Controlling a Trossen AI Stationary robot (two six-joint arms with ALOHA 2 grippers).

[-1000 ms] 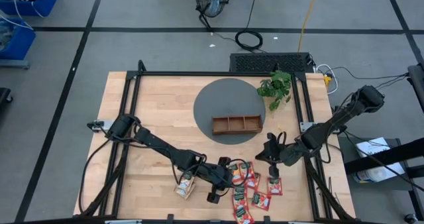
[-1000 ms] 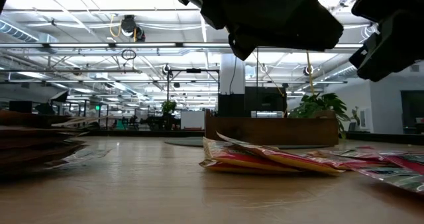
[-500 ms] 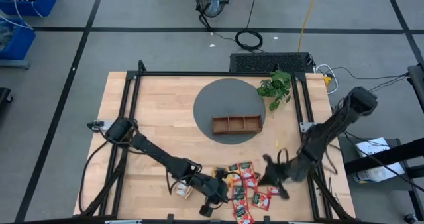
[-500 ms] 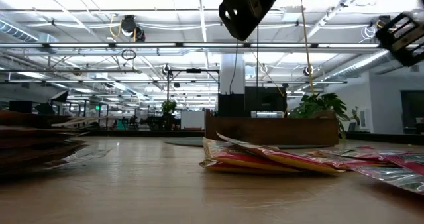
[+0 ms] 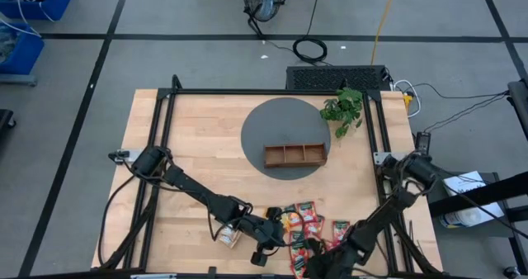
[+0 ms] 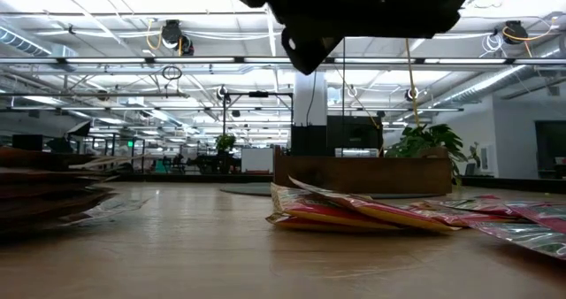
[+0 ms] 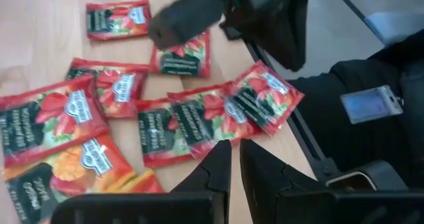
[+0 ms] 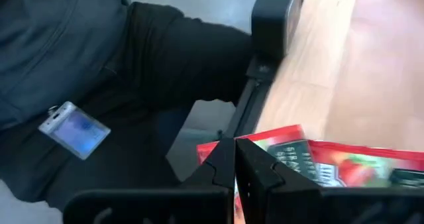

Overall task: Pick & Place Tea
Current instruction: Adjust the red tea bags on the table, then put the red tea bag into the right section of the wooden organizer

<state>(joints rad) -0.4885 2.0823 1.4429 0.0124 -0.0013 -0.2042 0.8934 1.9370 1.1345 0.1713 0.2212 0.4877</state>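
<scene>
Sachets [image 7: 199, 121] lie flat, fanned, long axes variously angled.

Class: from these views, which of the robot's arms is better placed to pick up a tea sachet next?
Likely the right: its gripper sits at the edge of a red sachet. The left gripper hovers beside the sachets.

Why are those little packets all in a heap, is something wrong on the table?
The tea sachets lie loose and overlapping at the table's front edge, none in the wooden tray, whose compartments look empty. One odd thing: a person with a badge sits right at that edge, close to the right gripper.
</scene>
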